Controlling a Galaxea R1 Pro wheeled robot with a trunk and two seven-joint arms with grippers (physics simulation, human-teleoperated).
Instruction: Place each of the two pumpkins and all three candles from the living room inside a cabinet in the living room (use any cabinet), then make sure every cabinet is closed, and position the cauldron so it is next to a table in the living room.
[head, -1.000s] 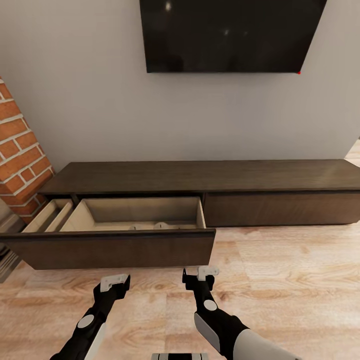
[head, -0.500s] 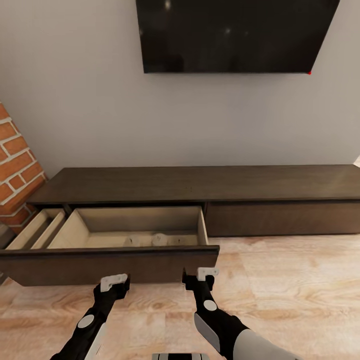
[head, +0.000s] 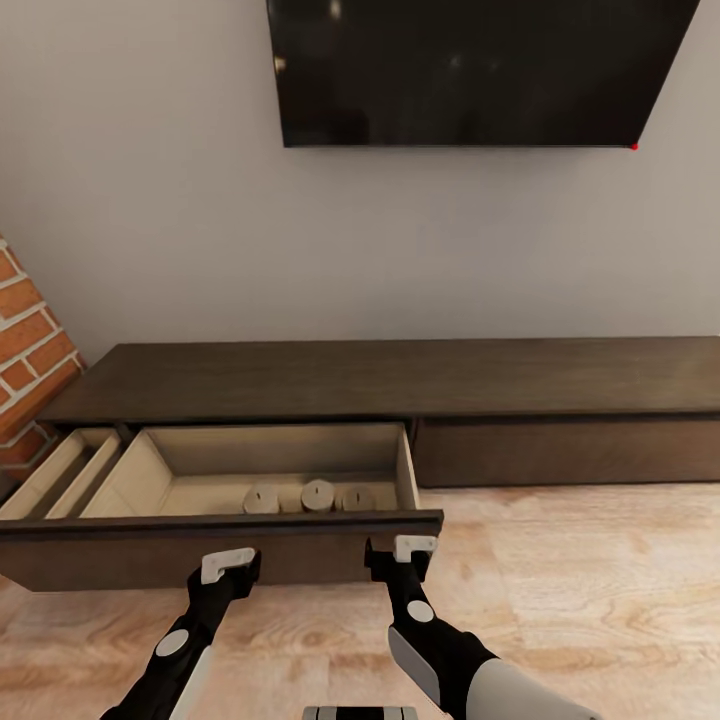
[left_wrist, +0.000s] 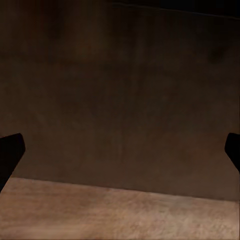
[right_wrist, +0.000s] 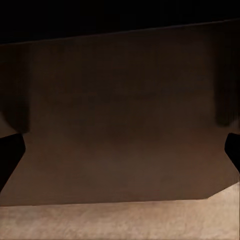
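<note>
Facing the cabinet (head: 400, 375) with its wide drawer (head: 220, 545) pulled out below the wall TV (head: 470, 70); three candles (head: 317, 495) stand in a row on the pale drawer floor, close behind the drawer's front panel and toward its right end. So the candle part looks done. No pumpkins visible in the drawer from the head view, though the front panel hides the nearest strip of the drawer floor, so I can't confirm either way. A second, narrower beige-lined compartment (head: 55, 485) to the left of that drawer also sits open, next to the brick fireplace (head: 25, 370). The cabinet's right-hand drawer front (head: 570, 450) looks flush, closed. Left gripper (head: 232, 570) and right gripper (head: 398, 556) hang just in front of the drawer's dark front panel, over the wood floor (head: 580, 600), not touching it as far as I can tell. Both wrist views look straight at that dark panel with fingertips at the frame edges, so jaws are wide on both sides, nothing held. Judgement: remaining work is at least pushing this drawer and the left compartment shut, checking the pumpkins, and the cauldron-beside-table step.
</note>
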